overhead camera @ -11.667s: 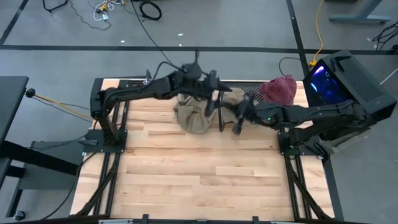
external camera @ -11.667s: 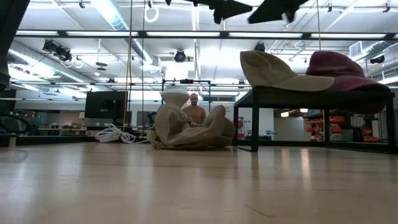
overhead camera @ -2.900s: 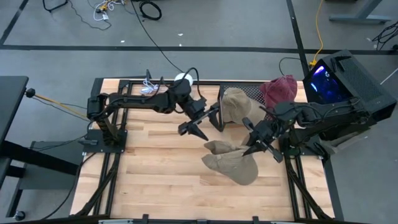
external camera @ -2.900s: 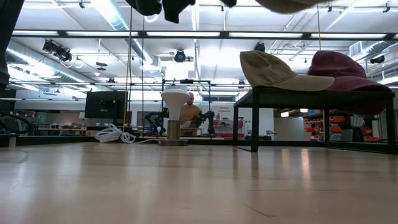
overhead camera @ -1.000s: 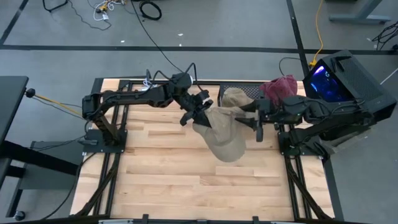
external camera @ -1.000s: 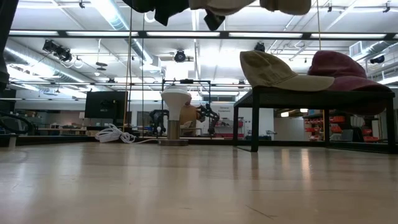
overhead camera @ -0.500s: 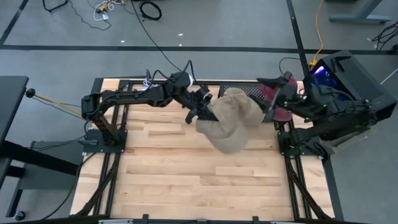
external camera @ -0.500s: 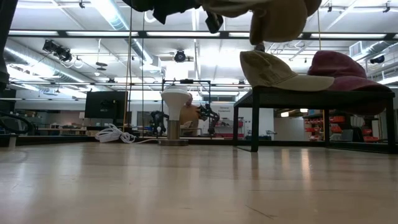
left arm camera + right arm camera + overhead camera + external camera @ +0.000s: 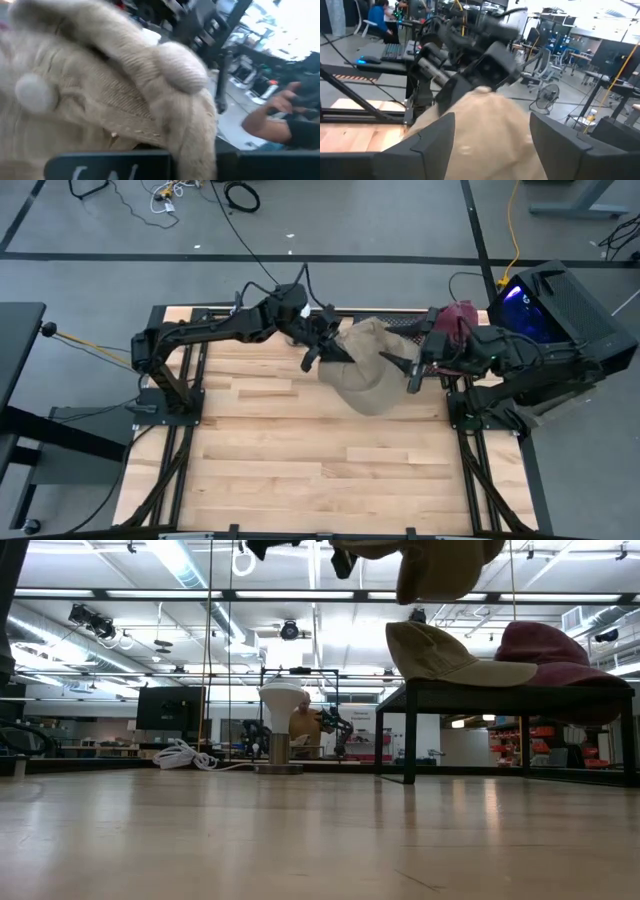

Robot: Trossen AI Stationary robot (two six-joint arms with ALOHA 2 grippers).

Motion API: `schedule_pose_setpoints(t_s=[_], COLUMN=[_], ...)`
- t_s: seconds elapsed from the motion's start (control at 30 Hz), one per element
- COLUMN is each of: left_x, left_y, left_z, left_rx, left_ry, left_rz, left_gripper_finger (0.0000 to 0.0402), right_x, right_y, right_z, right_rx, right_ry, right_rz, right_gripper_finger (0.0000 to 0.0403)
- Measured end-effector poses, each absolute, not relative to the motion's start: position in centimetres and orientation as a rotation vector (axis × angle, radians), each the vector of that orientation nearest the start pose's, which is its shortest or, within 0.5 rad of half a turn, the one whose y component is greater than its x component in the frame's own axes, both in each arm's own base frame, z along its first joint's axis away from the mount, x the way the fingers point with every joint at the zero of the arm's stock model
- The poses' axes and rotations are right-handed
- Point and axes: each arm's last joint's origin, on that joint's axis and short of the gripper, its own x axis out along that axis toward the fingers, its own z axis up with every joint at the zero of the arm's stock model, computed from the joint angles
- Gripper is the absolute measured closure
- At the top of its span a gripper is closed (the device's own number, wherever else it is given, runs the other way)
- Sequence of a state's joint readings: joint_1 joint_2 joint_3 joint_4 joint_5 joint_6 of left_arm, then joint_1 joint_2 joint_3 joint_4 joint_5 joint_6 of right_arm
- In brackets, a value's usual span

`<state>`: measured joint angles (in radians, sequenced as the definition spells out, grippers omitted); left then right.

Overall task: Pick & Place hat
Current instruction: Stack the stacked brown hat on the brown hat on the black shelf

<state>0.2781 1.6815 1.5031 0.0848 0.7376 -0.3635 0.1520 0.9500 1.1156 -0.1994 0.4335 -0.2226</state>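
Tan hat (image 9: pixel 368 370) aloft, pinched in left end effector (image 9: pixel 322 350), right end effector (image 9: pixel 412 367) spread wide alongside it

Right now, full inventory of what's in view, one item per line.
tan hat, held: 1, beige, in the air over the table's back middle, hanging from the left pincer
tan cap: 1, beige, on the rack, left of the maroon hat in the low view
maroon hat: 1, dark red, on the rack's right end
rack: 1, black, back right of the table
stand: 1, white top, back of the table
table: 1, light wood
person: 1, in the room behind the table
left pincer: shut on the tan hat's edge
right pincer: open, fingers either side of the held hat
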Motion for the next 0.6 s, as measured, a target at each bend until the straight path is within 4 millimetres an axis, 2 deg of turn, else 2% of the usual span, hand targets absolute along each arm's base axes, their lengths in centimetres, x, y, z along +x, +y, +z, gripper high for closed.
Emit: schedule_pose_setpoints(t_s=[0.1,0.2,0.43,0.6], left_x=[38.4,39.5,41.9,42.8], left_y=[9.2,9.6,11.5,12.5], left_z=[38.4,38.3,37.7,37.6], left_rx=[-0.346,-0.350,-0.408,-0.393], left_ry=[0.158,0.163,0.184,0.116], left_rz=[-0.394,-0.402,-0.544,-0.619], left_gripper_finger=[0.0392,0.0392,0.0392,0.0392], right_x=[19.8,20.2,20.0,19.8], right_y=[1.8,1.9,2.9,3.8], right_z=[41.4,41.5,41.8,41.6], right_rx=[-0.234,-0.256,-0.267,-0.238], right_ry=[0.055,0.040,0.030,0.044], right_rz=[-0.277,-0.271,-0.222,-0.178], right_gripper_finger=[0.0151,0.0156,0.0166,0.0176])
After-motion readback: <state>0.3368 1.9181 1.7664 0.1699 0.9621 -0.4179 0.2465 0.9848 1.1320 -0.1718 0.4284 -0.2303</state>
